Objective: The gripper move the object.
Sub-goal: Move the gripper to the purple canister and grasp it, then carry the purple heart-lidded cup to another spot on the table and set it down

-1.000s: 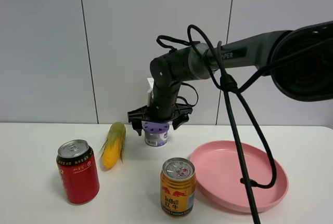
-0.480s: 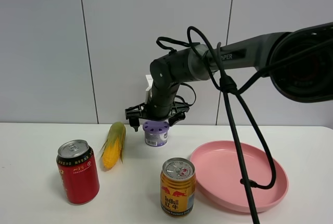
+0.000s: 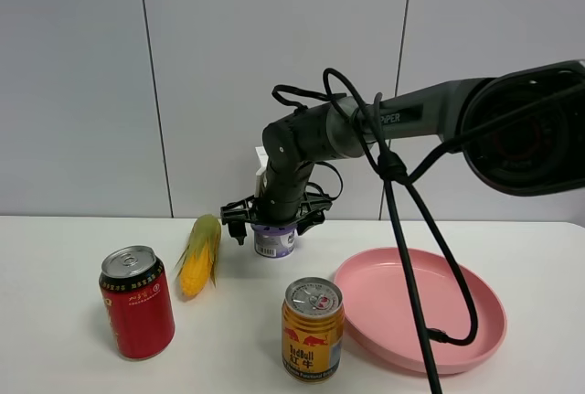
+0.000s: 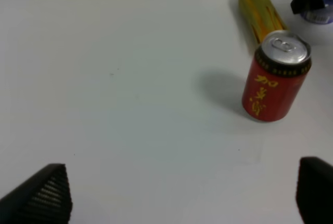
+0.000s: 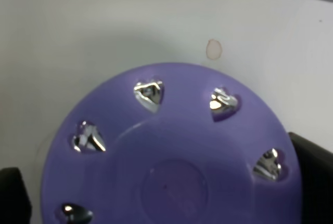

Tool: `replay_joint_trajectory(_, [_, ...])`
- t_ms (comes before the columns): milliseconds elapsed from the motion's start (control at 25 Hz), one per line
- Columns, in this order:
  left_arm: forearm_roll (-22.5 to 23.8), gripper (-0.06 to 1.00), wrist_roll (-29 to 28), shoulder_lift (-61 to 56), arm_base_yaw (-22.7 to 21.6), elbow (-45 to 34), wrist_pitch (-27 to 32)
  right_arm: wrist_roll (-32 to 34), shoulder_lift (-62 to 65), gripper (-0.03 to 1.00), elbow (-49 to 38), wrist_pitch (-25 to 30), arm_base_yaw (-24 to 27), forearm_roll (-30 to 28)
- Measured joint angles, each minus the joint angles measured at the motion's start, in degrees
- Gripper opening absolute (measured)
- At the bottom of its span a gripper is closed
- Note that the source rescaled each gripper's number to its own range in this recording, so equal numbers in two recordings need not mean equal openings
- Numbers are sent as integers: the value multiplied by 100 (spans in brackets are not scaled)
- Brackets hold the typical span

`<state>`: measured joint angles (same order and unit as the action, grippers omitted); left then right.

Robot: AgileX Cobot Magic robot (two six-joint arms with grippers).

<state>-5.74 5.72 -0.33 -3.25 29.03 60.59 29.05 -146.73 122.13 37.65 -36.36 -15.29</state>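
The object, a small squat container with a purple holed lid and a labelled clear body, stands on the white table at the back centre. My right gripper is lowered over it, its black fingers spread to either side of the lid. In the right wrist view the lid fills the frame between the two fingers of the right gripper, which stand at its edges without clamping it. My left gripper is open and empty over bare table, and it is out of the exterior view.
A corn cob lies left of the container. A red can stands front left, also in the left wrist view. A gold Red Bull can stands front centre. A pink plate lies at the right.
The right gripper rose above the container's lid, then came back down around it. The container has stayed in place.
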Motion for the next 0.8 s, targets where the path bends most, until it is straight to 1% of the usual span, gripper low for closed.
replay_joint_trajectory(40, [0,100,0,0,0,0,0,0,-1,37,0,0,0,-4])
replay_joint_trajectory(80, [0,100,0,0,0,0,0,0,-1,2,0,0,0,-4])
replay_joint_trajectory(120, [0,100,0,0,0,0,0,0,-1,0,0,-6,2,-4])
replay_joint_trajectory(240, [0,100,0,0,0,0,0,-30,-1,0,0,32,2,-4])
replay_joint_trajectory(320, [0,100,0,0,0,0,0,-143,24,0,0,179,2,1])
replay_joint_trajectory(520, [0,100,0,0,0,0,0,-970,460,0,0,992,7,94])
replay_joint_trajectory(640, [0,100,0,0,0,0,0,-1566,1101,0,0,1327,7,232])
replay_joint_trajectory(800, [0,100,0,0,0,0,0,-2004,2123,0,0,1707,7,465])
